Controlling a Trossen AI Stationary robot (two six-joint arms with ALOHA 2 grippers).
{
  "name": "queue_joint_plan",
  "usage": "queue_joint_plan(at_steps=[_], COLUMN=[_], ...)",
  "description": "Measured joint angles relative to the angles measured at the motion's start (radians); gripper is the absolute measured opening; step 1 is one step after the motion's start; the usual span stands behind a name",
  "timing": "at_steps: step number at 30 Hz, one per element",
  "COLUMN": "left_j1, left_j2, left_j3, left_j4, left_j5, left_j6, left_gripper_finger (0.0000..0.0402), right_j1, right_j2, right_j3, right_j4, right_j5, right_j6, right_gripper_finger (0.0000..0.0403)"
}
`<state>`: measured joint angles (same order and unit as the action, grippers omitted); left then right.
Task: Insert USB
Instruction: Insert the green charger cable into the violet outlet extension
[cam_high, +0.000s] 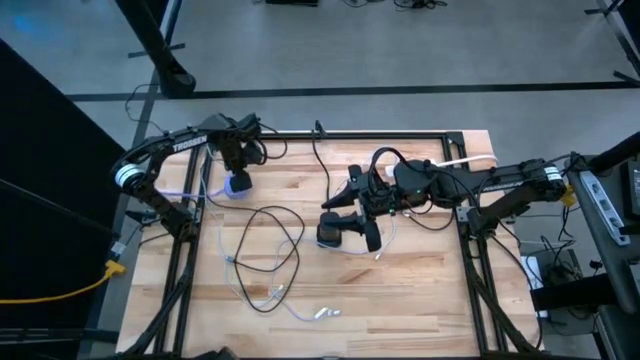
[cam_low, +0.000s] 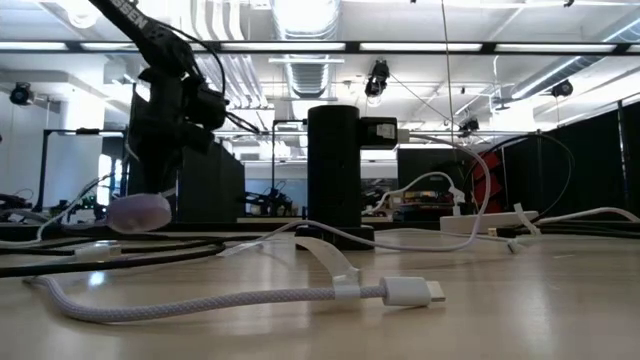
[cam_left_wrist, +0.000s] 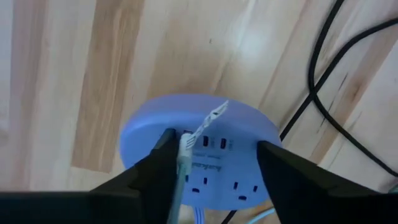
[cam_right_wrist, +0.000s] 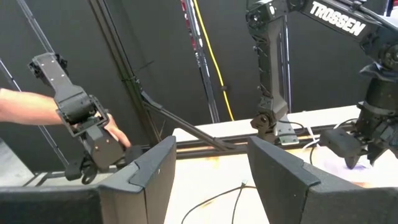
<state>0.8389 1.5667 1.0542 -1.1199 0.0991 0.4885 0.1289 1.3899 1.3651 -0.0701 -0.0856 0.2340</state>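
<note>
A braided white cable (cam_low: 200, 300) with a flat plug lies loose nearest on the pale wooden table (cam_high: 420, 290). Farther back, the left gripper (cam_left_wrist: 214, 155), fingers apart, straddles the round lilac hub (cam_left_wrist: 205, 130); a white USB plug (cam_left_wrist: 186, 146) stands in its port, so insertion looks done. The right gripper (cam_right_wrist: 208, 158) hovers mid-table, fingers spread, empty.

- Round lavender power hub (cam_left_wrist: 205, 143), flat on the wooden table at about ten o'clock, USB ports and outlets facing up.
- White USB plug (cam_left_wrist: 185, 144) stands in a port near the hub's edge, its cable trailing off.
</note>
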Motion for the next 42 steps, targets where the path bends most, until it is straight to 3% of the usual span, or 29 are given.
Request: queue_joint_plan(at_steps=[5,10,14,16,18,20,22,23,26,30,32,36,39,42], left_j1=[0.000,-0.002,-0.026,-0.082,-0.117,-0.124,-0.121,-0.122,-0.143,-0.156,-0.141,-0.145,-0.144,-0.146], left_j2=[0.000,-0.020,-0.007,-0.012,-0.009,-0.006,0.001,0.002,-0.002,-0.002,-0.002,-0.003,-0.004,-0.004], left_j3=[-0.002,0.011,0.009,-0.015,-0.036,-0.038,-0.042,-0.047,-0.054,-0.056,-0.053,-0.054,-0.058,-0.057], left_j4=[0.021,0.046,0.043,0.018,0.033,0.066,0.105,0.125,0.111,0.152,0.157,0.146,0.128,0.125], left_j5=[0.000,-0.009,-0.034,-0.148,-0.215,-0.186,-0.067,-0.023,-0.008,-0.006,-0.010,-0.114,-0.178,-0.153], left_j6=[-0.035,-0.101,-0.025,0.084,0.036,-0.129,-0.247,-0.236,0.028,-0.184,-0.261,-0.137,-0.099,-0.126], left_gripper_finger=[0.0258,0.0264,0.0225,0.0192,0.0160,0.0133,0.0113,0.0105,0.0088,0.0079,0.0082,0.0108,0.0150,0.0207], right_j1=[0.000,0.000,0.000,0.001,0.002,0.002,0.002,0.002,0.002,0.002,0.002,0.002,0.002,0.002], right_j2=[0.000,0.000,0.000,0.000,0.000,0.000,0.000,0.000,0.000,0.000,0.000,0.010,0.019,0.027], right_j3=[0.000,0.000,0.000,0.000,0.000,0.000,0.000,0.000,0.000,-0.001,-0.001,-0.001,-0.001,-0.001], right_j4=[0.000,-0.001,-0.003,-0.003,-0.006,-0.011,-0.015,-0.015,-0.015,-0.017,-0.015,-0.017,-0.017,-0.014], right_j5=[0.000,0.001,0.002,0.003,0.004,0.007,0.008,0.008,0.008,0.008,0.009,0.009,0.009,0.008], right_j6=[-0.002,-0.009,-0.010,-0.010,-0.010,-0.010,-0.010,-0.010,-0.010,-0.008,-0.008,-0.006,0.002,0.003], right_gripper_finger=[0.0183,0.0183,0.0183,0.0183,0.0183,0.0183,0.0183,0.0183,0.0183,0.0183,0.0183,0.0183,0.0183,0.0183])
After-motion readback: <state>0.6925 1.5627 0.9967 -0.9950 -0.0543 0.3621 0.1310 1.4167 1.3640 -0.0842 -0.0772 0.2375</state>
